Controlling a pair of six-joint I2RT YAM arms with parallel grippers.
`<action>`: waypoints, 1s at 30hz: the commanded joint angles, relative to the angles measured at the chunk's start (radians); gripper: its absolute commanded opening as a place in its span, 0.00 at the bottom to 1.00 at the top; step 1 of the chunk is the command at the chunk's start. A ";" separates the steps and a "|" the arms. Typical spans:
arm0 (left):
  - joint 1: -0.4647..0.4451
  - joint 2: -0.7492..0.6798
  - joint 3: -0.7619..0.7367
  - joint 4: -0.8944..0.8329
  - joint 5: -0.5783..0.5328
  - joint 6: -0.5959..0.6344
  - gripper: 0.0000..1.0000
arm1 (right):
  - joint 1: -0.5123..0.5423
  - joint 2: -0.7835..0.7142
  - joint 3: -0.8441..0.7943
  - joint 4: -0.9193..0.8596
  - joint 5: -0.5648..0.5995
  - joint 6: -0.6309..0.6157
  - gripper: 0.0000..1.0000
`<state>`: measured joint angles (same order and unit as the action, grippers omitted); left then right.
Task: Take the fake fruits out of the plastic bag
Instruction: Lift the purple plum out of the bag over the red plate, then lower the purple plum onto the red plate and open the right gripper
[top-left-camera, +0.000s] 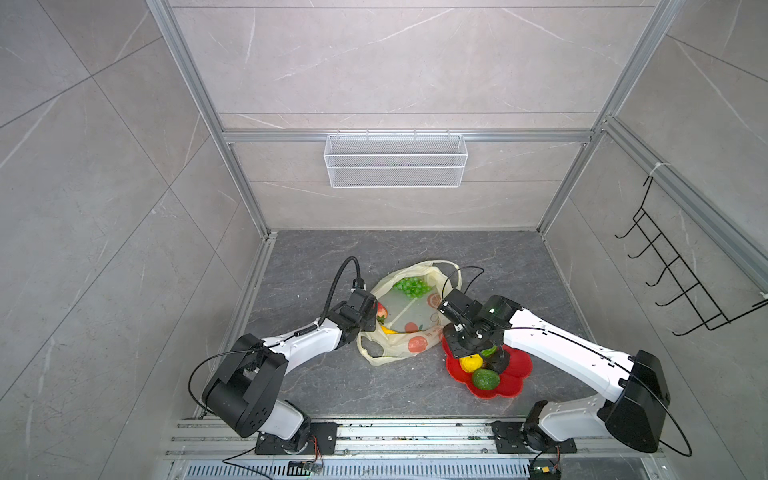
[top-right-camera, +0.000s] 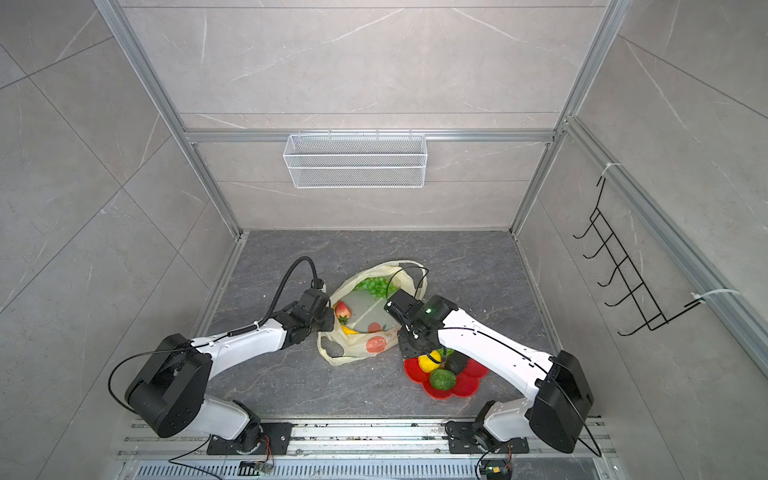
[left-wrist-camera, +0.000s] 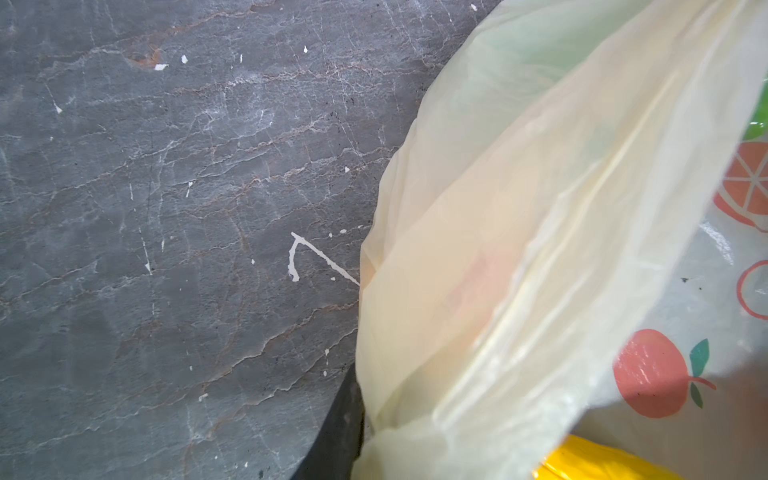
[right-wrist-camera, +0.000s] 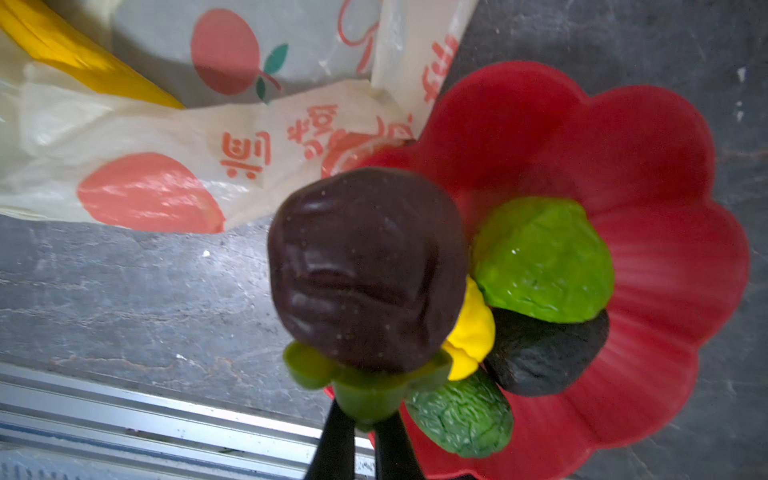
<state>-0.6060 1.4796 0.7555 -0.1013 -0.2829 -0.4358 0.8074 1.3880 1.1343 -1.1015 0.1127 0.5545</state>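
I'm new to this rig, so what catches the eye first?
The right gripper pinches a dark brown fruit by its green cap above the red flower-shaped plate, which holds other fruits. Beside it, the left gripper holds the plastic bag open, with green grapes and a strawberry inside.

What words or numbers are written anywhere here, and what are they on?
Orange-red characters on the plastic bag: not Latin letters, sideways and creased, so I cannot read them.
One curly orange-red stroke on the same bag: cut off, unreadable.
No writing shows on the red plate, and nothing else is readable.
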 joint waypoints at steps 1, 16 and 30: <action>0.005 -0.002 0.035 0.001 0.008 0.002 0.20 | -0.030 0.025 0.026 -0.115 0.030 0.007 0.00; 0.006 -0.010 0.033 0.000 0.002 0.003 0.20 | -0.134 0.149 0.112 -0.144 -0.015 -0.109 0.00; 0.005 -0.006 0.034 -0.002 0.000 0.005 0.20 | -0.162 0.232 0.138 -0.169 -0.040 -0.165 0.01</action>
<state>-0.6060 1.4792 0.7555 -0.1020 -0.2829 -0.4358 0.6479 1.6009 1.2427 -1.2366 0.0849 0.4152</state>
